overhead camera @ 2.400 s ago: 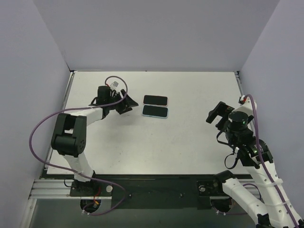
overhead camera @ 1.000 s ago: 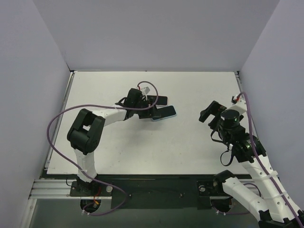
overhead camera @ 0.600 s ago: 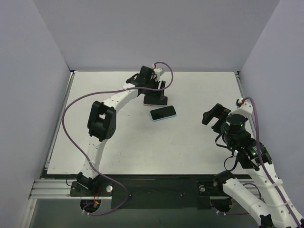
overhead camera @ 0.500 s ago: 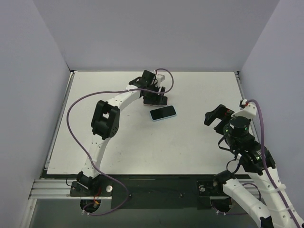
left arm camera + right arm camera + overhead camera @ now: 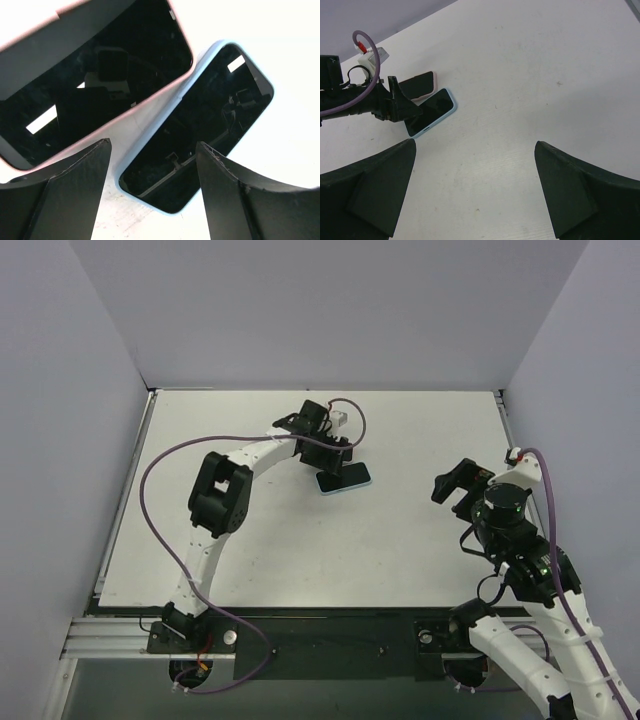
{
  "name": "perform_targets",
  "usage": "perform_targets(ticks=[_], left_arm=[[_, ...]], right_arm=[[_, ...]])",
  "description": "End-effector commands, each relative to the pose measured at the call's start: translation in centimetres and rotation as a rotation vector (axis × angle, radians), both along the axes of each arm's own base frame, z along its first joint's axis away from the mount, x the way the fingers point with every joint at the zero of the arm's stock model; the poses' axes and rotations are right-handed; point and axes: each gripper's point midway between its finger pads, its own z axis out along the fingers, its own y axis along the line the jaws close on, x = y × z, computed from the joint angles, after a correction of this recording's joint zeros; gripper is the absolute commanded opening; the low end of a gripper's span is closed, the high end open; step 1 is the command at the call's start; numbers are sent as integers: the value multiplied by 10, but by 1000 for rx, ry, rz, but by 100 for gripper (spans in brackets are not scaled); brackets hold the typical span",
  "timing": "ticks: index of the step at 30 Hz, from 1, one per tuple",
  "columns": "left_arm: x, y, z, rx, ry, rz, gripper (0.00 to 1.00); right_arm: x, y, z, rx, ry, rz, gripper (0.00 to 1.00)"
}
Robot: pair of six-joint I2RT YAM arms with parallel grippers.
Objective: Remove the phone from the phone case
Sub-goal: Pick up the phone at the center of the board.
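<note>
Beneath the left claw (image 5: 150,145), flat on the white tabletop (image 5: 300,560), lies the phone in its light-blue phone case (image 5: 200,125), dark face up. In the left wrist view its long axis runs on a diagonal. One short end sits in the gap between the two fingers, nearer the right-hand one, and the other end points away from the claw and off to that side. From above, the same phone (image 5: 345,479) stretches mostly sideways from the left claw (image 5: 332,458). Its far end is tipped slightly toward the back wall, and only its near end is under the fingertips.

The left claw is spread wide and grips nothing. Whether either finger touches the case cannot be told.

Just beside the blue-cased phone, on the other side of the claw's gap, lies a second slab with a pink rim (image 5: 95,75), also dark face up. Its long axis is turned somewhat from that of the first. One long edge nearly meets the blue rim, and its lower edge is partly hidden by the left-hand finger.

The right claw (image 5: 458,480) is also spread and empty. Seen from it, both slabs lie well apart, ahead and to the left: blue (image 5: 431,119) nearer, pink (image 5: 417,84) beyond.
</note>
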Motion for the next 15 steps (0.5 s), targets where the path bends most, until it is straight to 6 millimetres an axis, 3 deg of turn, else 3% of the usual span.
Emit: perform_targets(ticks=[1,4,11,15], left_arm=[[-18,-7,9,-43,30,-14,79],[-20,-8,13,-70,11,-2,81],[-32,-19,-3,-64,77,-43,83],[-45,-33,-1,-42,66,-84,87]], right_arm=[[6,-3,7,-14,-10,-20,100],[7,-1,10,-3,-18,-16,100],[6,1,12,8,-25,-8,100],[4,-2,13,6,-37,-13,100]])
